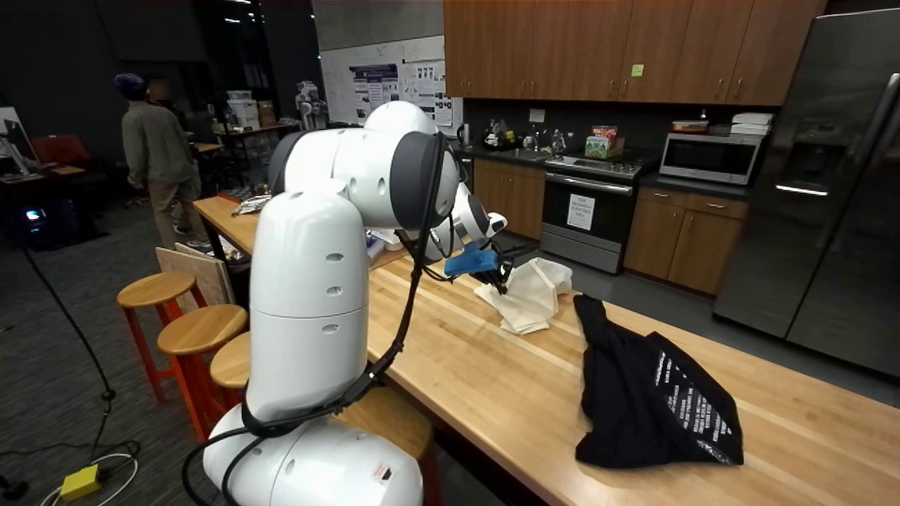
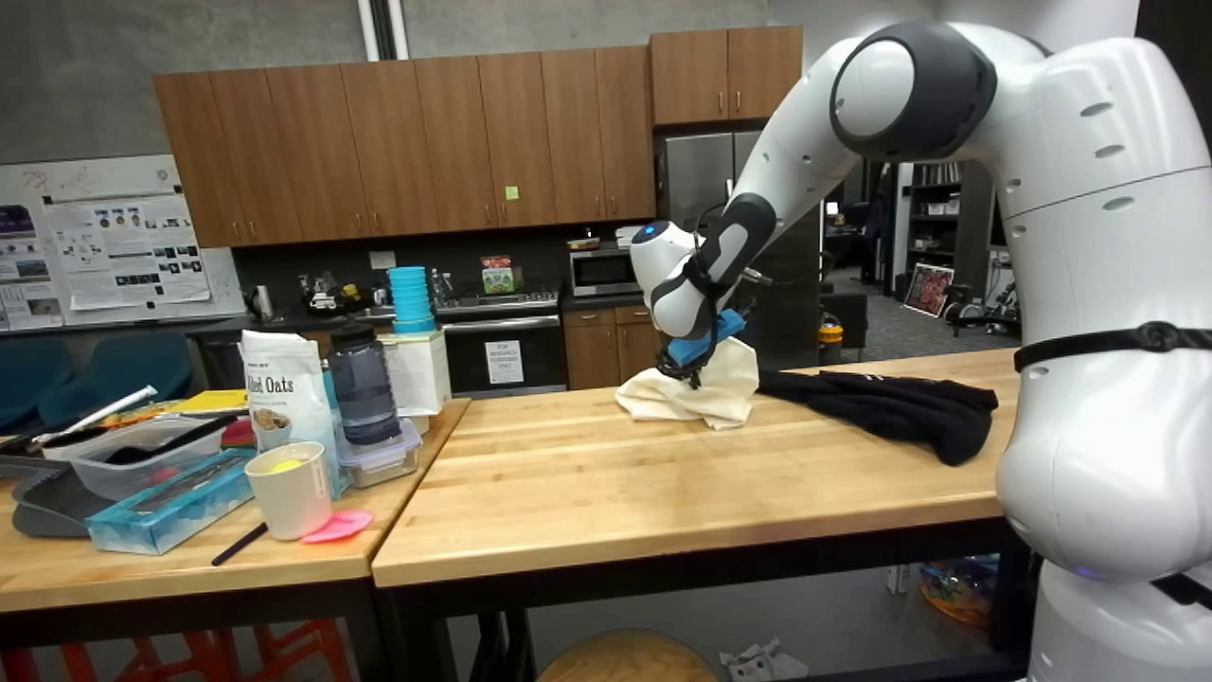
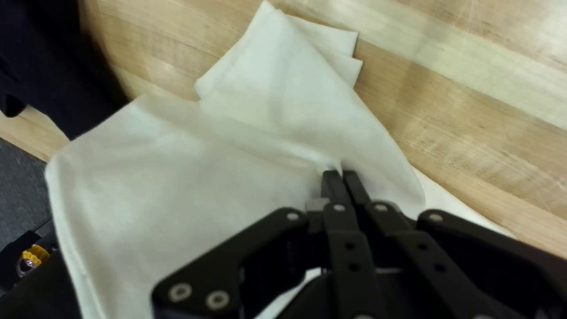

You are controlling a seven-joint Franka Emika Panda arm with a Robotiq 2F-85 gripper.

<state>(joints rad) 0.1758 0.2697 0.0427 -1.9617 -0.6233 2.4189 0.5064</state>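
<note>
Pinching with the claw [image 3: 340, 173], nearly closed, a fold of cream cloth [image 3: 266, 146], rumpled beneath and around the tips on the wooden table [image 1: 457, 351]; judged to be at the gripping step, calling next for steady, slow handling; note, well left of the claw, in an exterior view alone, an oats pouch [image 2: 284, 388] and pale mug [image 2: 289, 493]; at the claw, make out the pinch best in the wrist view; right of the claw, in both exterior views, find a black cloth [image 1: 629, 400], with white lettering [image 1: 696, 404] plain in an exterior view but unseen in the wrist view.
</note>
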